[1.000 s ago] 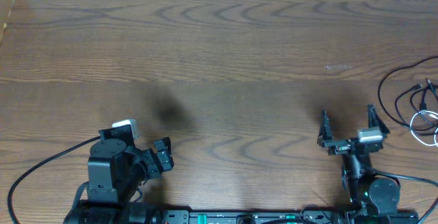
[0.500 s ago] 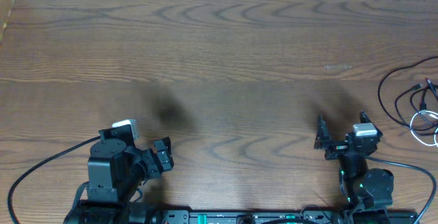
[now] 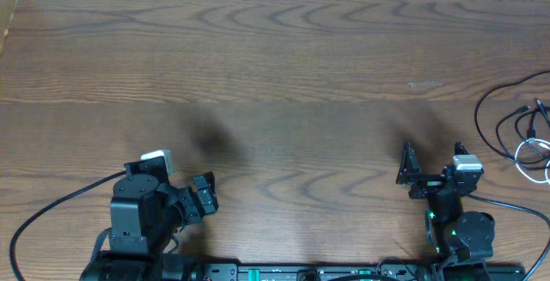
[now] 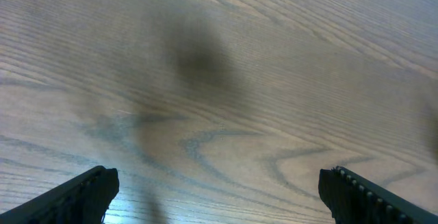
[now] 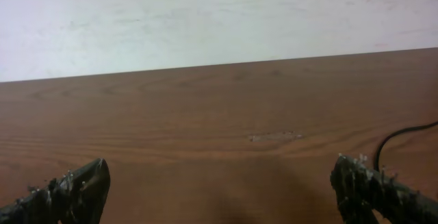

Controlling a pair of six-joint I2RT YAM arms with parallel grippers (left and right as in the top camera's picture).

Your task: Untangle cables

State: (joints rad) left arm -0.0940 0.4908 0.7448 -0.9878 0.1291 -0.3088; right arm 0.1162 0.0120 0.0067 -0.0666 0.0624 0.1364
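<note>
The cables lie at the table's far right edge in the overhead view: thin black cords (image 3: 503, 118) in loose loops, with small plug ends, and a white one (image 3: 534, 154) coiled beside them. A stretch of black cord (image 5: 404, 133) shows at the right of the right wrist view. My right gripper (image 3: 433, 159) is open and empty, left of the cables and apart from them; its fingers (image 5: 219, 193) hang over bare wood. My left gripper (image 3: 208, 193) is open and empty at the front left, far from the cables, and the left wrist view (image 4: 219, 196) shows only wood.
The wooden table (image 3: 275, 75) stretches back to a white wall (image 5: 205, 18). A thick black wire (image 3: 39, 212) curves from the left arm's wrist, another (image 3: 516, 208) from the right arm's wrist. The table's front edge is close behind both arms.
My right gripper has drawn back a little toward the front edge and shifted slightly, staying open. The left arm and the cables have not moved.
</note>
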